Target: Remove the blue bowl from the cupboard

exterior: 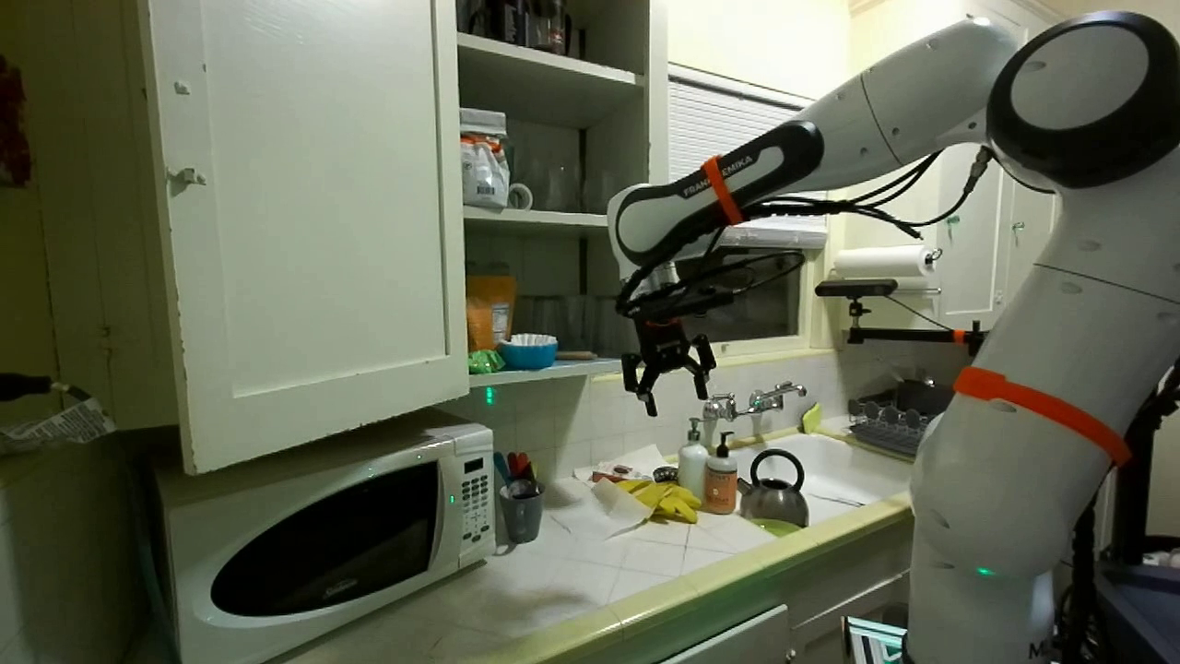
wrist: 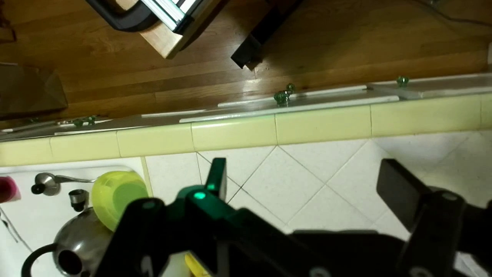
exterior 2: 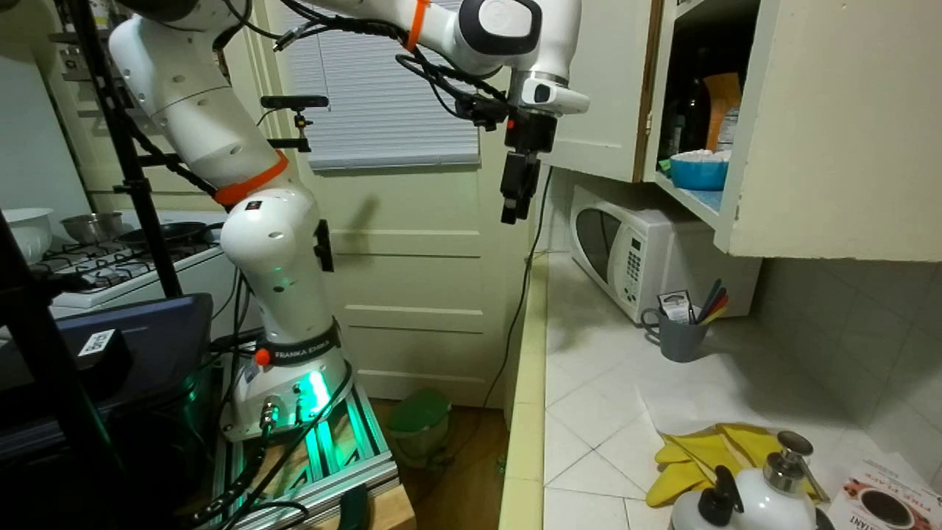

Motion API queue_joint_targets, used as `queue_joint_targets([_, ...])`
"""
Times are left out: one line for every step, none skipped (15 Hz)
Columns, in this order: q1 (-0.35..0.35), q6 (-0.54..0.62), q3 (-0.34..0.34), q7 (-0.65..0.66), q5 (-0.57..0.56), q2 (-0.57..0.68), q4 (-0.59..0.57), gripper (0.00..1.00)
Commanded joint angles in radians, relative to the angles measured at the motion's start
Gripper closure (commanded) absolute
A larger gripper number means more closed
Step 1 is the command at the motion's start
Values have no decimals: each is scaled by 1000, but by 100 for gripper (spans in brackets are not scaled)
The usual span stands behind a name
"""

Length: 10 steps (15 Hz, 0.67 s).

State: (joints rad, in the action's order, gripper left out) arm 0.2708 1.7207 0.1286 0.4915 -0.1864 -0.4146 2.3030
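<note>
The blue bowl (exterior: pixel 529 355) stands upright on the lowest shelf of the white cupboard (exterior: pixel 551 373), with something white and crinkled inside it. In an exterior view the bowl (exterior 2: pixel 699 175) shows near the shelf's front edge, beside the open door of the cupboard (exterior 2: pixel 846 132). My gripper (exterior: pixel 678 398) is open and empty, pointing down in the air beside the cupboard, apart from the bowl. It also points down in an exterior view (exterior 2: pixel 515 210). In the wrist view the gripper's fingers (wrist: pixel 301 184) are wide apart above the white tiled counter; the bowl is out of view there.
An open cupboard door (exterior: pixel 323 212) hangs above the white microwave (exterior: pixel 470 498). An orange bag (exterior: pixel 490 309) and a green item (exterior: pixel 485 361) stand by the bowl. A grey mug (exterior: pixel 522 512), yellow gloves (exterior: pixel 664 498), soap bottles (exterior: pixel 720 478) and a kettle (exterior: pixel 776 498) are below.
</note>
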Motion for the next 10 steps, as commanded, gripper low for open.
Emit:
queue_joint_targets([23,-2,-27,128,19,-51,-76,0])
queue_joint_targets([26,-14,-28,160,33,-59,-108,0])
queue_joint_targets([30,-16,-27,191,43,-65,-136,0])
queue_joint_targets([35,-7,-26,226,50,-67,-160,0])
queue_joint_targets([44,-8,-21,256,52,-79,-182,0])
queue_joint_targets([51,11,-25,295,42,-88,-192,0])
queue_joint_targets([32,-1,-21,234,27,-71,-176,0])
queue_joint_targets([38,-1,-20,254,27,-78,-192,0])
queue_joint_targets([41,-2,-20,264,27,-83,-201,0])
queue_joint_targets([43,-2,-20,271,27,-85,-203,0])
